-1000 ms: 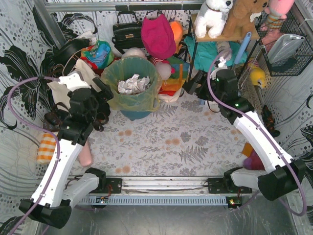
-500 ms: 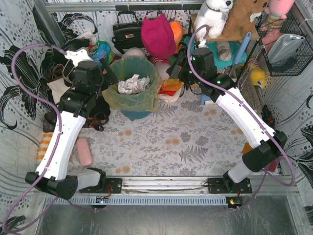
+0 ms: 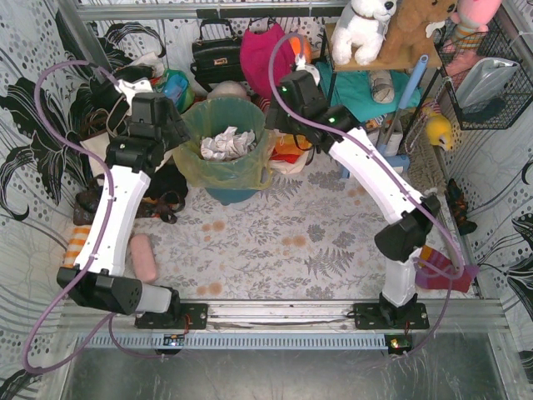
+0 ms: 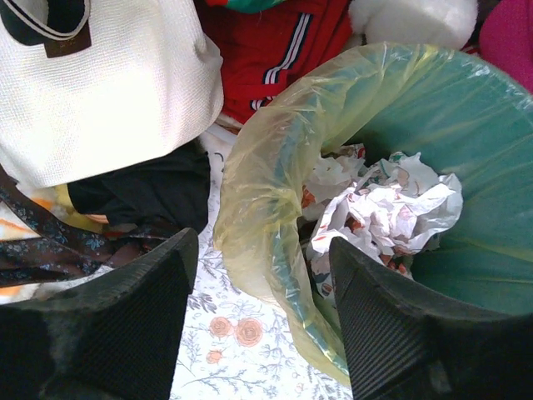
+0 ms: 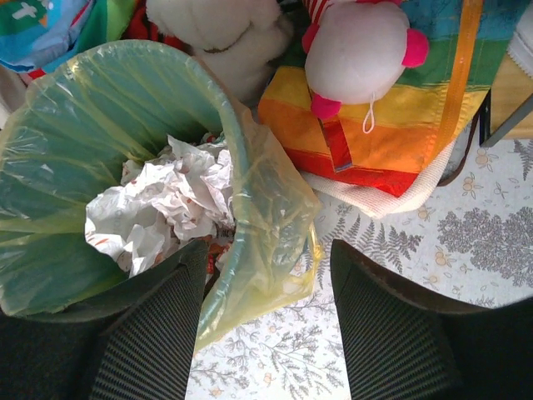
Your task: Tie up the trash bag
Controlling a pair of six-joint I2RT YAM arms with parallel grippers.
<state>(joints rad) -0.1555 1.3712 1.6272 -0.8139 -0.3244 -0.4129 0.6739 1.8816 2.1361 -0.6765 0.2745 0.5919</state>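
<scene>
The trash bag point(image 3: 223, 167), thin yellow-green plastic, lines a teal bin point(image 3: 226, 195), with its edge folded down over the rim and crumpled white paper point(image 3: 226, 143) inside. My left gripper point(image 3: 181, 136) hangs at the bin's left rim, open. In the left wrist view its gripper point(image 4: 262, 279) straddles the folded bag edge point(image 4: 266, 200) without touching it. My right gripper point(image 3: 268, 123) hangs at the right rim, open. In the right wrist view its gripper point(image 5: 266, 279) stands either side of the drooping bag flap point(image 5: 271, 225).
A cream tote bag point(image 4: 108, 83) and dark straps lie left of the bin. A rainbow cloth point(image 5: 391, 108) and a plush toy point(image 5: 358, 54) lie right of it. A black handbag point(image 3: 218, 54), a magenta hat point(image 3: 268, 60) and a shelf point(image 3: 375, 62) crowd the back. A pink roll point(image 3: 143, 258) lies front left.
Both arms have stretched a little forward, the right one also inward to the bin's rim. The jaws of both grippers have narrowed somewhat around the bag edge.
</scene>
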